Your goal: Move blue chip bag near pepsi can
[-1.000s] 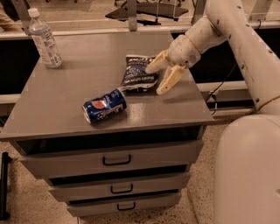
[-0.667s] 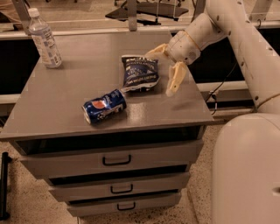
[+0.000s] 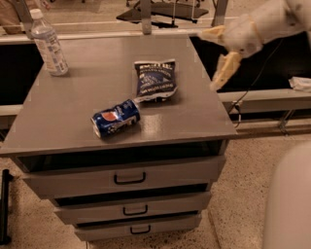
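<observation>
Three things lie on the grey table: water bottle, blue chip bag just beside pepsi can; the pincer, released, hovers right.

A big grey cabinet with a flat top stands on a pale speckled floor. It has three grey drawers in front, one under the other, and each drawer has a thin black handle. A clear plastic water bottle with a white cap stands upright at the back left corner of the top. Behind the cabinet is the black foot of a chair. A thin black cable hangs down on the right, just behind the gripper, which is up in the air past the right edge of the top. A small white thing lies far right.
</observation>
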You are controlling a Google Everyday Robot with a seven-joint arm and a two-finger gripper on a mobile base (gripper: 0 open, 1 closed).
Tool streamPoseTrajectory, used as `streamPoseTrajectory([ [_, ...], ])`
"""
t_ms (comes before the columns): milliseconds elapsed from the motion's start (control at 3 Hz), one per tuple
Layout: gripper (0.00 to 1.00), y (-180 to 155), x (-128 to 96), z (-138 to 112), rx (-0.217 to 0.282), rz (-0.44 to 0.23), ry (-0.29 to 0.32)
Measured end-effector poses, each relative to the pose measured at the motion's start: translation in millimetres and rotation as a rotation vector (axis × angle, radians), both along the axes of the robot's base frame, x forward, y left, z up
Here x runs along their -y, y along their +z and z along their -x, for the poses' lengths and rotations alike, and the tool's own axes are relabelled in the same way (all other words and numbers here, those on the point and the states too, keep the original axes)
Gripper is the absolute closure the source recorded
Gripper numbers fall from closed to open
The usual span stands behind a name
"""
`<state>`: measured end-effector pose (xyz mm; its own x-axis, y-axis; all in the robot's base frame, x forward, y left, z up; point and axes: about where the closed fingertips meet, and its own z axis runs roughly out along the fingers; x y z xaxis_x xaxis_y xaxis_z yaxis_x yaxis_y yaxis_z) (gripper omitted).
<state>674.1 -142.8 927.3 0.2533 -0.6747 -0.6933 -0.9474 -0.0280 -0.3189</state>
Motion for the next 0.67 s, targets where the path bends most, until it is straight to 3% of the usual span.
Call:
streamPoseTrajectory([
  [333, 0.00, 32.6, 55.2, -2.5, 0.072, -0.101, -0.181],
  [667, 0.00, 36.4, 68.1, -6.6, 0.094, -0.120, -0.225],
])
